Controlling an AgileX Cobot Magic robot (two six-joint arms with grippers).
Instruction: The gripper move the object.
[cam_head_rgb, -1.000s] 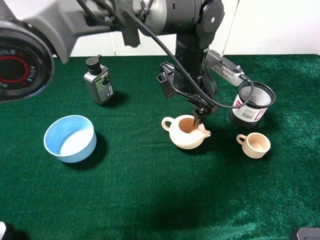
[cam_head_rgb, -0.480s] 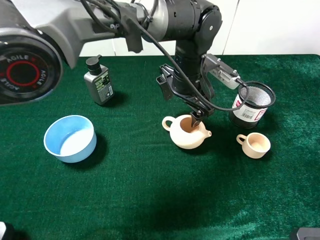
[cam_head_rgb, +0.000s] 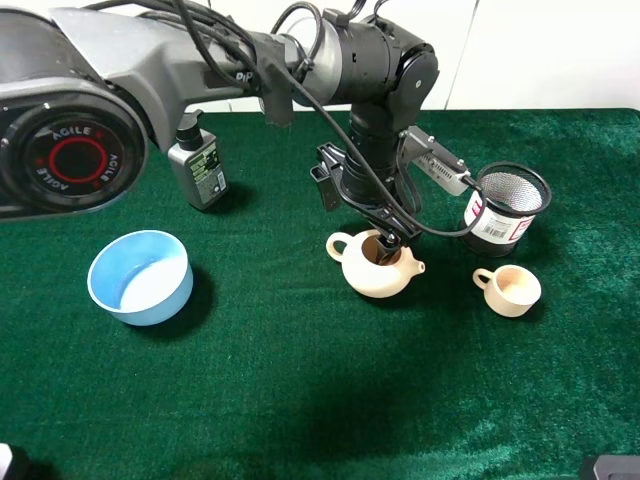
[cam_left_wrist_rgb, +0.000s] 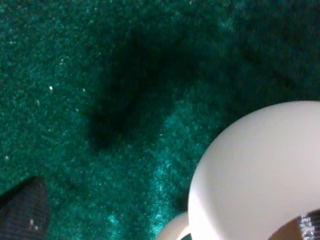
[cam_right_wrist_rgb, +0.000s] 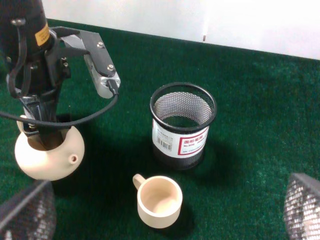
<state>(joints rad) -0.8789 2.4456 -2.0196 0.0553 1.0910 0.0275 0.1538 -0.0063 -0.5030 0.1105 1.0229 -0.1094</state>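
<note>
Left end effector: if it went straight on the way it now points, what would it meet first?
The teapot. The left end effector points down at its open mouth with one tip inside, so that tip would probably meet the pot's brownish inner floor or wall first; depth inside is unclear.

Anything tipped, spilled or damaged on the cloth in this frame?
Nothing stands out. The teapot, cup, mesh holder, bottle and bowl all stand upright, with no spill on the green cloth.
</note>
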